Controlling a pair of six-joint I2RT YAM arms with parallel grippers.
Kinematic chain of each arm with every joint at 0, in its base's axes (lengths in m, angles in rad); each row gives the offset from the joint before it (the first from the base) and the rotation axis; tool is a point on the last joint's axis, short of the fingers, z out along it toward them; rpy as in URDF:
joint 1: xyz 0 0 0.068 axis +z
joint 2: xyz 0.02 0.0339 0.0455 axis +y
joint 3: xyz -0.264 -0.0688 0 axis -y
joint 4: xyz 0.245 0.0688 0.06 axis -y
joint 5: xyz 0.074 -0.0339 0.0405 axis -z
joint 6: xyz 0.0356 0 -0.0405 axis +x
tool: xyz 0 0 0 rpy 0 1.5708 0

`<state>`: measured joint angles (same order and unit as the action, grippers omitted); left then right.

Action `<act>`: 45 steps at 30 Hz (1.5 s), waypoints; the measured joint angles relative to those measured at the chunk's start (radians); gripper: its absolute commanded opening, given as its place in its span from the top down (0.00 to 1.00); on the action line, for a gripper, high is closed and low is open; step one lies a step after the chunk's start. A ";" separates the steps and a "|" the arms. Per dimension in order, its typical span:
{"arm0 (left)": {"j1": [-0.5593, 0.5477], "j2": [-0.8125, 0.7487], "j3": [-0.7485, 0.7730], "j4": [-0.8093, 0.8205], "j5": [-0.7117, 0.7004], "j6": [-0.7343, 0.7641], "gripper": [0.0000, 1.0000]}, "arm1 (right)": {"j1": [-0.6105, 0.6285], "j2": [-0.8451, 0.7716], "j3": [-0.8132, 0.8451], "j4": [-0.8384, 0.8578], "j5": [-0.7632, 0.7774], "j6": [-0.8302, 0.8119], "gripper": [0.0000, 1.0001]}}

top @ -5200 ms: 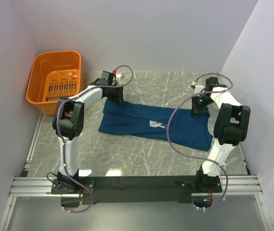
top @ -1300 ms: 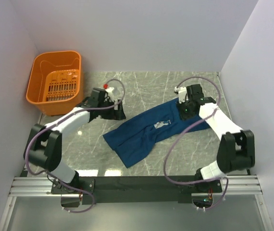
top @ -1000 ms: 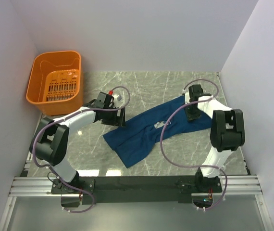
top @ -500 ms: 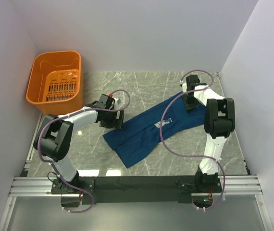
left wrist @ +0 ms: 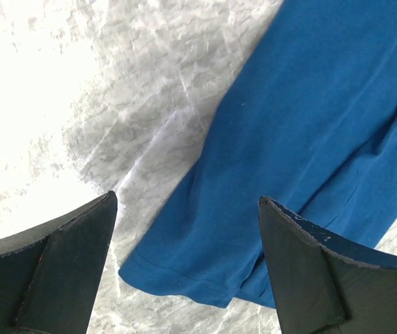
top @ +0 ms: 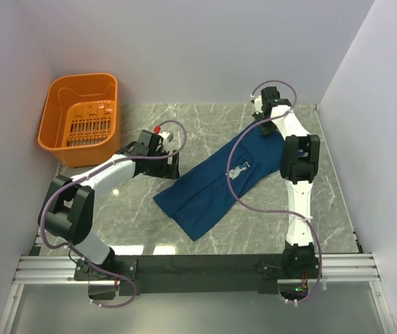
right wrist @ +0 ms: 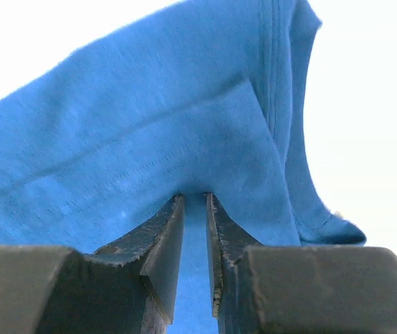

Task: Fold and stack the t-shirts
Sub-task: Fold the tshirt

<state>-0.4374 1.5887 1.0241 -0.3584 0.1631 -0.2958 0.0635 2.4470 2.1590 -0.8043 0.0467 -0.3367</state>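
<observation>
A grey, marble-patterned counter (top: 205, 122) with pale veins fills the floor of a small booth. A plain pale back wall (top: 198, 49) closes it at the top of the frame, and side walls stand at the left (top: 3, 139) and right (top: 386, 139). Light glares off the stone in the left wrist view. A black bar (top: 198, 266) set in metal rails runs along the lower edge of the top view and carries both arm bases.

An orange basket (top: 80, 115) sits in the upper left corner, against the left wall. The dark blue t-shirt (top: 216, 188) lies rumpled in a diagonal band from the upper right down towards the lower centre, its white print (top: 240, 168) facing up.

The right hand (right wrist: 195, 198), in the upper right of the top view, is clenched on a fold of the t-shirt's cloth. The left hand (left wrist: 186, 200) hangs released, fingers spread wide, over the t-shirt's left hem and bare stone.
</observation>
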 measured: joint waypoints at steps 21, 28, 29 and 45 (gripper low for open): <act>-0.146 0.636 0.728 0.150 0.291 -0.020 0.42 | -0.116 -0.839 -0.686 0.079 -0.441 0.007 0.62; -0.188 0.780 0.846 0.230 0.311 -0.122 0.59 | -0.180 -0.993 -0.951 0.089 -0.505 0.033 0.63; -0.189 0.793 0.858 0.237 0.309 -0.134 0.61 | -0.196 -1.002 -0.969 0.089 -0.511 0.034 0.63; -0.203 0.912 0.977 0.193 0.148 -0.222 0.85 | -0.300 -1.102 -1.037 0.095 -0.565 0.056 0.63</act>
<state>-0.6403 2.5004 2.0006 -0.1654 0.3115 -0.5179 -0.2363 1.3453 1.1217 -0.7094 -0.5179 -0.2806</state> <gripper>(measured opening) 0.178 0.371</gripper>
